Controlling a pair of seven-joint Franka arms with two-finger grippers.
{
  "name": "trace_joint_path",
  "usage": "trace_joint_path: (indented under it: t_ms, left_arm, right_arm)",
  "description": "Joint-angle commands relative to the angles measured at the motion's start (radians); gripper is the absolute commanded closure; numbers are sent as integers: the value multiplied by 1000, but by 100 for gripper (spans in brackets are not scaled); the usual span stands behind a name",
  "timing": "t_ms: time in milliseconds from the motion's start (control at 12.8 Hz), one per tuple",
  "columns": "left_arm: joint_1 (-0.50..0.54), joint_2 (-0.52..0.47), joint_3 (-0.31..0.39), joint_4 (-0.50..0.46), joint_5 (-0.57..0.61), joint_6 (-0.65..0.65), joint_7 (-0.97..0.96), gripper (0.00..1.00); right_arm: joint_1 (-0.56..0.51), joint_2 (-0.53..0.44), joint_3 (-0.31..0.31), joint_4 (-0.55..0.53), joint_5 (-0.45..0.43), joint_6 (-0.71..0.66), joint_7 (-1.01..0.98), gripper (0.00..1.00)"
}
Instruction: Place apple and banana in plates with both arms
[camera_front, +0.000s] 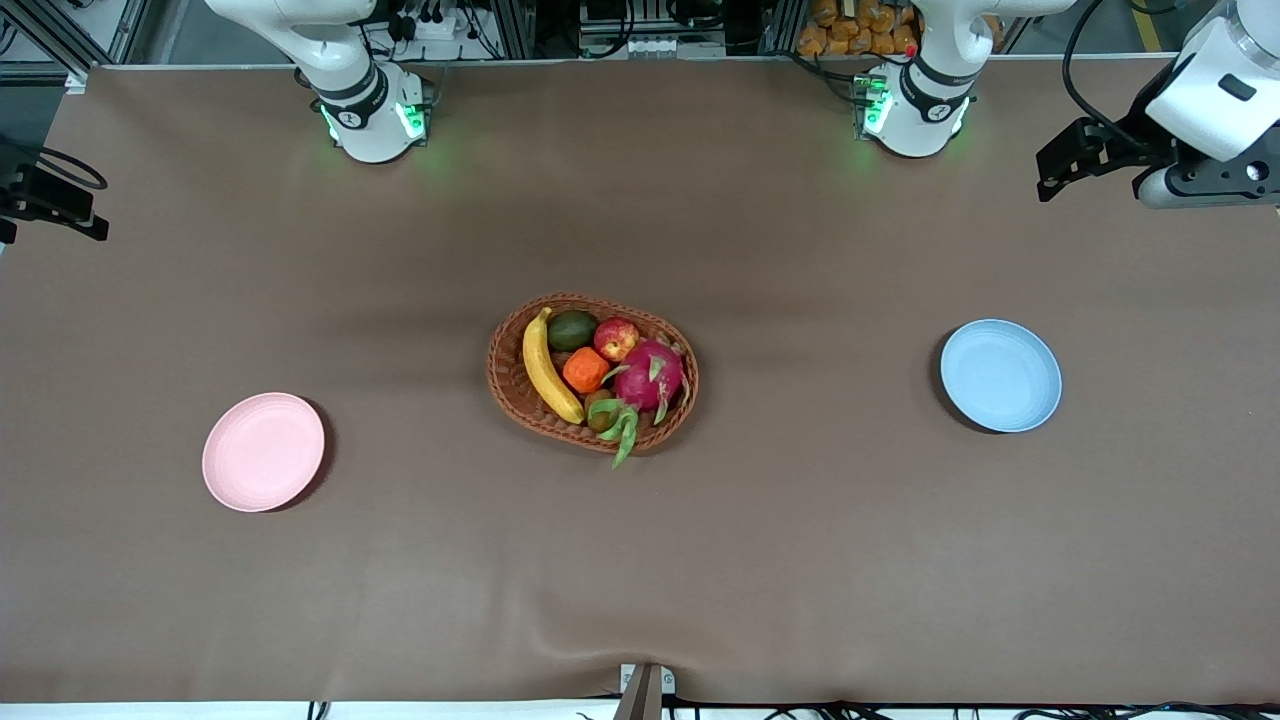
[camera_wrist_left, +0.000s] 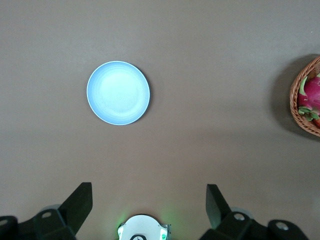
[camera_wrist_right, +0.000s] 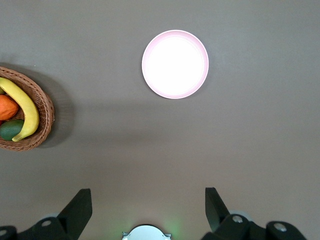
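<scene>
Cradling banana, apple, wicker basket

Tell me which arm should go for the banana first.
Right, probably. The banana lies along the wicker basket edge toward the right arm's end, as does the pink plate. Right gripper is open, high over bare table; the apple suits left.

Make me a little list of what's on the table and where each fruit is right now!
basket: brown wicker basket, mid-table
banana: banana in the basket, along the side toward the right arm's end
apple: apple in the basket, beside a dragon fruit
plates: pink plate toward the right arm's end, blue plate toward the left arm's end, both bare
left hand: left hand open, high over the table
right hand: right hand open, high over the table
</scene>
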Motion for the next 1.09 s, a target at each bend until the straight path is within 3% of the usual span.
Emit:
trace_joint_path:
  t_ms: [0,312,859,1015]
  left_arm:
    - [-1,14,-6,19,-13,-21,-20,0]
    - [-3,86,-105,22,-56,0,-181,0]
    - [-10,294,-386,-32,-67,263,-863,0]
    - [-85,372,-397,-32,-53,343,-1049,0]
  right_arm:
    - [13,-14,-4,-21,7,2,10,0]
    - [13,-14,-4,-27,10,2,10,0]
    - [33,-14,-4,-27,12,3,13,0]
    - [30,-14,-4,-27,12,0,11,0]
